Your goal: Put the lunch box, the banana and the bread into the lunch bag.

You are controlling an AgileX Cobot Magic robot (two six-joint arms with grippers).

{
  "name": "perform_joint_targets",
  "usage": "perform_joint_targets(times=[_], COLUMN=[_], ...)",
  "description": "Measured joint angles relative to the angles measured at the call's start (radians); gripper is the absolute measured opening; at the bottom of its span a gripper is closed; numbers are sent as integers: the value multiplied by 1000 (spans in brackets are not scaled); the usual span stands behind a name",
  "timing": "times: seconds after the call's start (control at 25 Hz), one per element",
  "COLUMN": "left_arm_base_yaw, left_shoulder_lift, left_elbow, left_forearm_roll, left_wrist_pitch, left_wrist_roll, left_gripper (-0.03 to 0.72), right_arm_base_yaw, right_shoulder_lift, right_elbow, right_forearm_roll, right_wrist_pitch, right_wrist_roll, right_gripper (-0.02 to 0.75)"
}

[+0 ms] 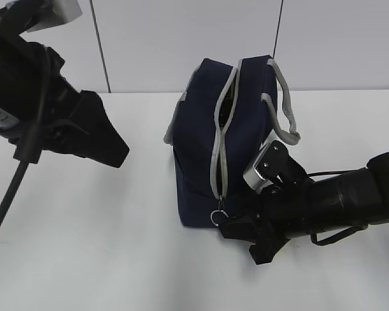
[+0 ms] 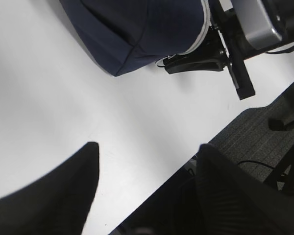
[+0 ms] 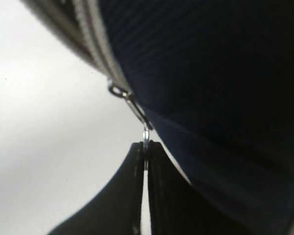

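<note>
The navy lunch bag (image 1: pixel 201 129) stands on the white table (image 1: pixel 104 246) with its grey zipper (image 1: pixel 215 162) running down the near end; a dark gap shows along the zipper's upper part. My right gripper (image 1: pixel 228 228) lies low at the bag's foot, shut on the metal ring pull (image 3: pixel 137 110), which is pinched between its fingertips (image 3: pixel 145 146). The bag (image 3: pixel 210 73) fills the right of that view. My left gripper (image 2: pixel 149 147) hangs open and empty over bare table, left of the bag (image 2: pixel 137 29). The lunch box, banana and bread are out of view.
A grey strap handle loops off the right of the bag's top. The table's front edge (image 2: pixel 186 161) runs diagonally through the left wrist view, with grey carpet and cables (image 2: pixel 264 147) beyond it. A white wall stands behind the table.
</note>
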State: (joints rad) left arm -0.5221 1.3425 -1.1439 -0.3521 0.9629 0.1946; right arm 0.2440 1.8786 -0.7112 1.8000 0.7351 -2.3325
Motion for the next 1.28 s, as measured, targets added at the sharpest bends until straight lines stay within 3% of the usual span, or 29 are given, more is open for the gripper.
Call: perform_joint_targets(times=[0.76,1.28], left_arm_base_yaw=[0,0], left_shoulder_lift=[0,0], left_elbow=[0,0], left_forearm_roll=[0,0], left_wrist_pitch=[6,6], left_wrist_roll=[0,0], left_gripper=[435,435], right_arm_base_yaw=[0,0], right_shoulder_lift=[-187,-352], right_elbow=[0,-5], right_forearm_roll=[-351,-395], right_wrist_pitch=[-21,-21], right_wrist_roll=[417,470], right_gripper=[0,0])
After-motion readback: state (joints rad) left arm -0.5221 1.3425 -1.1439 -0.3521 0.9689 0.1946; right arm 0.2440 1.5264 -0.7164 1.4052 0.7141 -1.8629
